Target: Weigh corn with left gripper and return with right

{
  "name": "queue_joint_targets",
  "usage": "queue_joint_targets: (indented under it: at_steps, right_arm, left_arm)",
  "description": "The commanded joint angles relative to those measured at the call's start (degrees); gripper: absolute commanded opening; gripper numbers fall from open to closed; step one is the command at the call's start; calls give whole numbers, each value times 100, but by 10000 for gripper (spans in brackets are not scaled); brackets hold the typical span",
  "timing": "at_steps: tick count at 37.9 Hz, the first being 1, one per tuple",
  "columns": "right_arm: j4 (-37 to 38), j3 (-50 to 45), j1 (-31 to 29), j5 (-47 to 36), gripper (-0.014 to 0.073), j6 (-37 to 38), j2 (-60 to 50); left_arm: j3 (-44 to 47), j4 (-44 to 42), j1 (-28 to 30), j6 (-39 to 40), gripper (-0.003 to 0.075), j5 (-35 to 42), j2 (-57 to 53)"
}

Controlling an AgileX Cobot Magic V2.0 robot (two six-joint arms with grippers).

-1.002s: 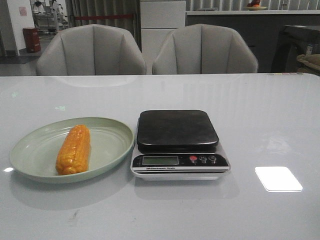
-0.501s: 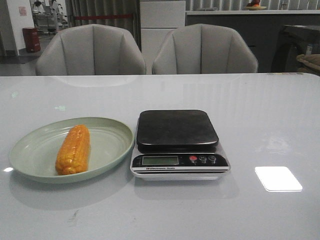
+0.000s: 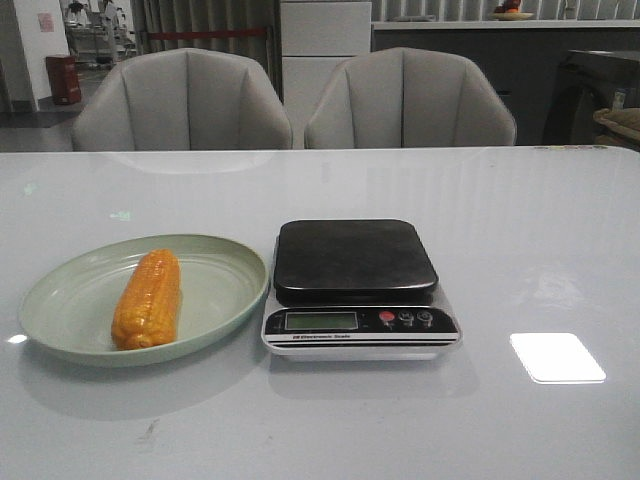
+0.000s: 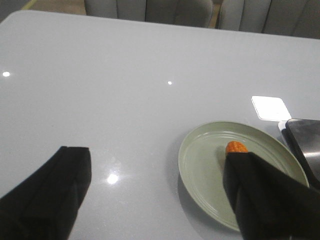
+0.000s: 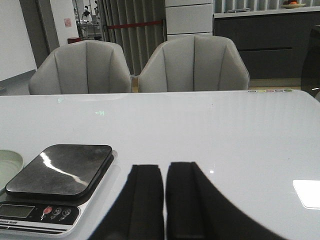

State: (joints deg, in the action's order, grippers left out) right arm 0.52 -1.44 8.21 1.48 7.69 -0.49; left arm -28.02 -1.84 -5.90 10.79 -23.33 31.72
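one corn (image 3: 147, 298) on one plate (image 3: 222, 263), one scale (image 3: 355, 285); left pincer (image 4: 160, 192) spread wide, right pincer (image 5: 164, 200) slightly open.

The scale (image 3: 360, 290) carries a line of small pale print along its front edge, under the display (image 3: 320, 321); it seems to end in "Electronic Scale", but the letters are too small to be sure. The display shows no digits that can be made out. Three round buttons (image 3: 405, 318) sit beside it, one red and two dark, their marks unreadable. A pink notice (image 3: 45, 21) on the far wall is too blurred to read.
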Motion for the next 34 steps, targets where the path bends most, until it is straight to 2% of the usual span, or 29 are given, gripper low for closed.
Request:
queue_joint_targets:
  at_steps: [1,15,24,34]
  right_arm:
    - [72,-61,-43,-455,191,-36,-113]
    - [72,-61,-43,-455,191,-36,-113]
    - [72,-61,-43,-455,191,-36,-113]
    - [72,-61,-43,-455,191,-36,-113]
  left_arm:
    - [-377,108,-206,-9,612,296,410]
    - [-1316,294,-1578,99,609,295,2568]
    - [-2036,457,-2008,224,609,235,4082]
    - [-2590,457,-2055,535,608,-85,5212]
